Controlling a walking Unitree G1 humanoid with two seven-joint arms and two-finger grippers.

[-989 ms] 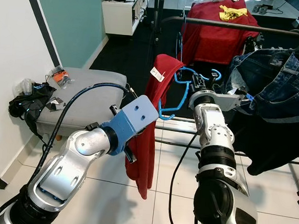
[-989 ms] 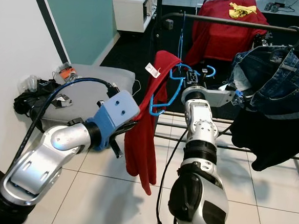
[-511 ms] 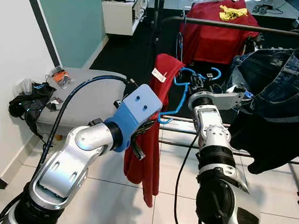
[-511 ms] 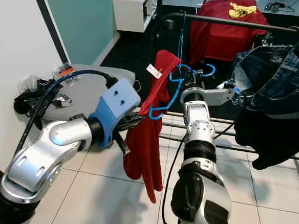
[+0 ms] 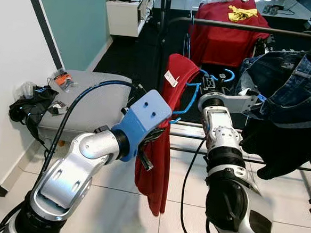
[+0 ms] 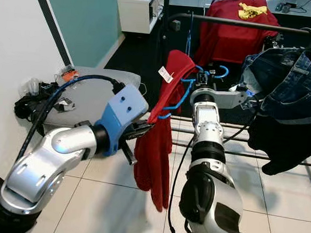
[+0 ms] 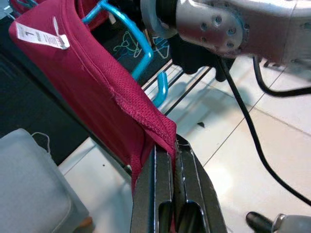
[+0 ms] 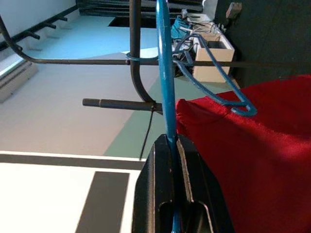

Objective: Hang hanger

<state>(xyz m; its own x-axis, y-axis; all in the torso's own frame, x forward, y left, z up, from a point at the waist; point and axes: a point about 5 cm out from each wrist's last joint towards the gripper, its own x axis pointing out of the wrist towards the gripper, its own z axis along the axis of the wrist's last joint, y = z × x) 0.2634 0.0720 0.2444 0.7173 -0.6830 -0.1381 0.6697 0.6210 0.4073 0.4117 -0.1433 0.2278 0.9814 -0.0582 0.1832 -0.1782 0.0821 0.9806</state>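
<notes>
While the red garment (image 5: 161,143) hung more to the left one second ago, it now sits further right at about the same height, and the blue hanger (image 5: 191,95) under it has not come up. The left arm has risen and moved inward, so its blue wrist block is now just beside the cloth.

The right pincer (image 8: 171,145) has its two black fingers pressed together on the thin blue wire of the hanger. In the right wrist view the wire runs straight up from between the fingers toward the rail, but the hook is not over the rail yet. The left pincer (image 7: 171,160) is pinching the stitched edge of the red garment, which keeps the cloth spread and stops it from sliding off the hanger.

My judgement is that the task is not yet in its lifting step: the hanger is carried between the two arms, in front of the rail and a little below it, left of the blue jeans (image 5: 286,83) that already hang there. The hook must go higher and then over the bar before anything is let go.

For writing, a small white tag (image 7: 40,36) is sewn at the collar of the garment. In the left wrist view it shows one dark mark that looks like "7" or "1"; I cannot tell which. No brand can be read.
</notes>
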